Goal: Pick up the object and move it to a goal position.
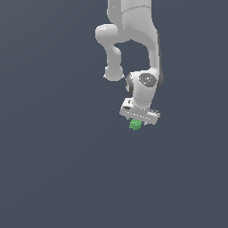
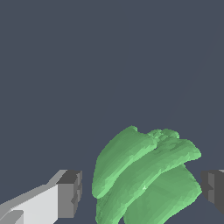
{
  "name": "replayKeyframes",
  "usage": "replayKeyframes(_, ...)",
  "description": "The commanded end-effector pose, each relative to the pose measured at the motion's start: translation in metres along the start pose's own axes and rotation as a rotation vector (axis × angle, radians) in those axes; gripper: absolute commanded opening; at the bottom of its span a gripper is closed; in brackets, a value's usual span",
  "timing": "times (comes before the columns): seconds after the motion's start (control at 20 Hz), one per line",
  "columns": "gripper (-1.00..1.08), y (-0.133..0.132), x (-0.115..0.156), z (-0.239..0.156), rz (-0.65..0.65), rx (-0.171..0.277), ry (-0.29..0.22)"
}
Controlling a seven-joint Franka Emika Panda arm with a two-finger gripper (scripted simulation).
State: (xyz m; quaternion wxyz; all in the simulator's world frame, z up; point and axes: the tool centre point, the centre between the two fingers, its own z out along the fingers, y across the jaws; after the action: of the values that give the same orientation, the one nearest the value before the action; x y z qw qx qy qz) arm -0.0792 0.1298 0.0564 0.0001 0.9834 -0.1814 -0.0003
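The object (image 1: 135,126) is a tiny bright green, jagged lump. It sits just under my white gripper (image 1: 137,122) in the exterior view. In the wrist view the green lump (image 2: 144,179) fills the space between my two dark-tipped fingers (image 2: 70,192). My gripper (image 2: 142,192) is open around it. A narrow gap shows between one finger and the lump. The other finger stands right at the lump's edge, and I cannot tell whether it touches. No goal marker shows in either view.
The white arm (image 1: 133,26) reaches down from the top of the exterior view. A plain dark blue-grey surface (image 1: 53,169) lies all around.
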Motion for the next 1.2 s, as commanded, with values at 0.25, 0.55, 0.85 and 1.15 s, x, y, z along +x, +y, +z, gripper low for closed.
replayKeyframes(0.25, 1.0, -0.001, 0.0, 0.017, 0.001, 0.0, 0.0)
replayKeyframes(0.55, -1.0, -0.001, 0.0, 0.017, 0.001, 0.0, 0.0)
replayKeyframes(0.85, -1.0, -0.001, 0.001, 0.016, 0.001, 0.001, 0.002)
replayKeyframes(1.15, -1.0, 0.002, 0.007, 0.002, 0.001, 0.001, 0.002)
